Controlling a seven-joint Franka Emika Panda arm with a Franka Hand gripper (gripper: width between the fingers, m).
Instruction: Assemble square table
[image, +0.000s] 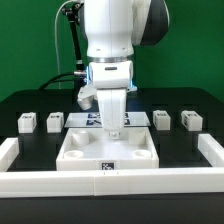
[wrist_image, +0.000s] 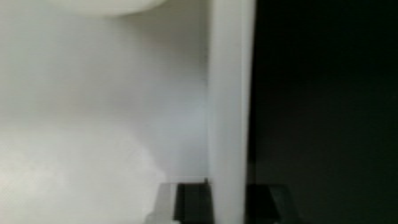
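Observation:
The square table's white top (image: 85, 150) lies flat in the middle of the black table, with raised rim and corner sockets. My gripper (image: 113, 128) points straight down at the top's far edge. In the wrist view the rim (wrist_image: 231, 90) runs between my two dark fingers (wrist_image: 192, 205), and the gripper (wrist_image: 231, 202) is shut on it, with the top's white face (wrist_image: 107, 120) on one side. Two short white legs (image: 27, 122) (image: 54, 121) lie at the exterior view's left, and two more (image: 160, 119) (image: 190, 120) lie at its right.
A low white border rail (image: 60, 181) runs along the front and up both sides (image: 212, 150). The marker board (image: 92, 118) lies just behind the top, partly hidden by my arm. Black table surface (wrist_image: 329, 110) shows beyond the rim.

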